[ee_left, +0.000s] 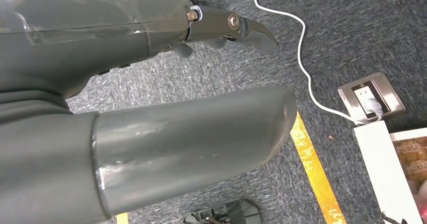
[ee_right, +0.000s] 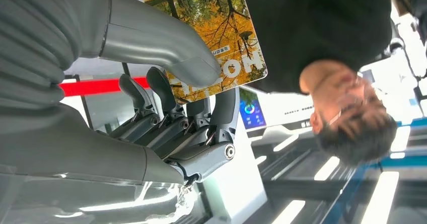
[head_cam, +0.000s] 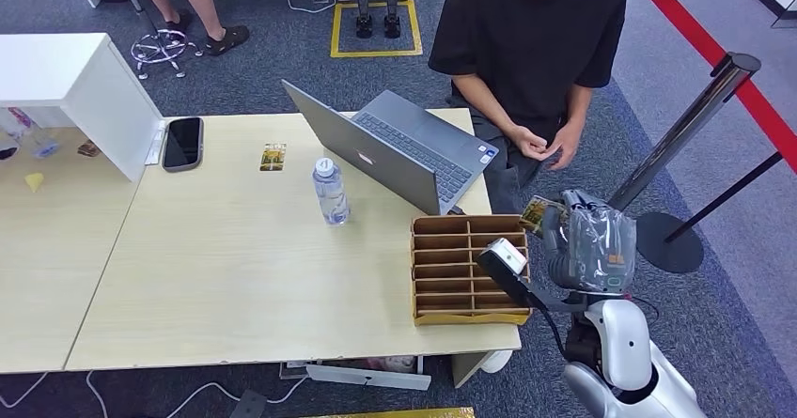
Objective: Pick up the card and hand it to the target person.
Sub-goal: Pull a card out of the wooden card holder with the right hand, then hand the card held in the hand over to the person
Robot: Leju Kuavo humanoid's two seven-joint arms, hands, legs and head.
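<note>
A card [head_cam: 536, 213] printed with yellow autumn trees is held up just off the table's right end, beside the cardboard organiser. My right hand [head_cam: 587, 239] grips it. In the right wrist view the card [ee_right: 211, 27] is pinched between the thick thumb [ee_right: 166, 48] and the dark fingers [ee_right: 201, 113] of my right hand [ee_right: 166, 98]. The person in a black T-shirt [head_cam: 528, 33] sits beyond it, hands [head_cam: 543, 144] together near the lap, a short way from the card. My left hand [ee_left: 151, 108] hangs over the carpet, fingers apart, holding nothing.
On the table [head_cam: 235, 277] stand an open laptop [head_cam: 404, 150], a water bottle [head_cam: 330, 191], a phone [head_cam: 182, 143], a second card [head_cam: 273, 157] and a slotted cardboard organiser [head_cam: 467, 268]. A barrier post [head_cam: 677, 131] stands to the right. A white cable [ee_left: 307, 68] runs to a floor socket [ee_left: 370, 98].
</note>
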